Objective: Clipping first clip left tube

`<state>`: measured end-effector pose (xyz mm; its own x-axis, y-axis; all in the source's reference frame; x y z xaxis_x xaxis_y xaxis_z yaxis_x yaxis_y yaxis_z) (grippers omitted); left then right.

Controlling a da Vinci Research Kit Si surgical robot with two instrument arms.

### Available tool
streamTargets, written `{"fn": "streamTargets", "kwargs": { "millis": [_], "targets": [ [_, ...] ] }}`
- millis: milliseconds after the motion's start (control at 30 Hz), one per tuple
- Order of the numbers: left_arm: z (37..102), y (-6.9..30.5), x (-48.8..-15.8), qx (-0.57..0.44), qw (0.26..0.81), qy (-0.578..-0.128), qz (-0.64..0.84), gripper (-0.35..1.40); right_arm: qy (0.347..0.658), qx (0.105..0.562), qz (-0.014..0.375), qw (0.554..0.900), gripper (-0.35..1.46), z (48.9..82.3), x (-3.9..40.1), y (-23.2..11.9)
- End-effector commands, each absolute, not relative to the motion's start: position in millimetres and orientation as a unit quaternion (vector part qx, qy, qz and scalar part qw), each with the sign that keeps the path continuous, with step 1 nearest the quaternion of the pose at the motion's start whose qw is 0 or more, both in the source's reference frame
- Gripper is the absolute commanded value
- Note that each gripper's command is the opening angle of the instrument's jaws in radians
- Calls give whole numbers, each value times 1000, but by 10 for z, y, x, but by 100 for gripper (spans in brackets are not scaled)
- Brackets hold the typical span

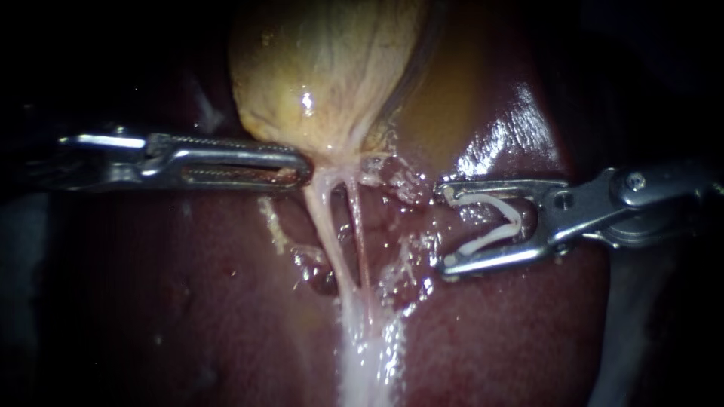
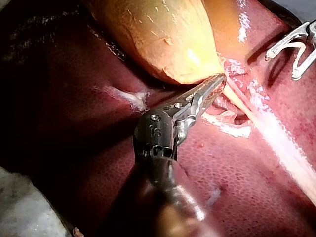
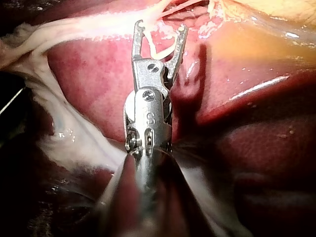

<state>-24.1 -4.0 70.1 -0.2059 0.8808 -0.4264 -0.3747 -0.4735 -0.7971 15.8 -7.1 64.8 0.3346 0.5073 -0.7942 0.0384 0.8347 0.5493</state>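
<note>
**One clip (image 1: 483,200) loaded, apart from the left tube (image 1: 323,226)**

Surface: wet dark-red liver (image 1: 188,301); surroundings black. One yellowish gallbladder (image 1: 324,68). Two tubes descend from it, the left tube beside a thinner right tube (image 1: 359,241). Two instruments. Left instrument (image 1: 302,167): jaws closed on the gallbladder's lower end. Right instrument (image 1: 446,226): jaws spread wide, both touching the open white clip, right of both tubes.
</note>
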Motion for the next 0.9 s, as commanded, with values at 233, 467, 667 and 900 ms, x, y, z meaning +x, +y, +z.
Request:
{"fn": "streamTargets", "kwargs": {
  "millis": [233,467,667,900],
  "targets": [
    [692,-44,-240,-460,431,-276,726,-35,559,247,150,778,50,648,160,-71],
    [692,-44,-240,-460,431,-276,726,-35,560,250,146,776,50,653,175,-77],
    [692,-44,-241,-460,431,-275,726,-35,563,256,137,774,50,663,201,-90],
    [692,-44,-241,-460,431,-275,726,-35,566,258,126,773,50,675,225,-102]
  ]
}}
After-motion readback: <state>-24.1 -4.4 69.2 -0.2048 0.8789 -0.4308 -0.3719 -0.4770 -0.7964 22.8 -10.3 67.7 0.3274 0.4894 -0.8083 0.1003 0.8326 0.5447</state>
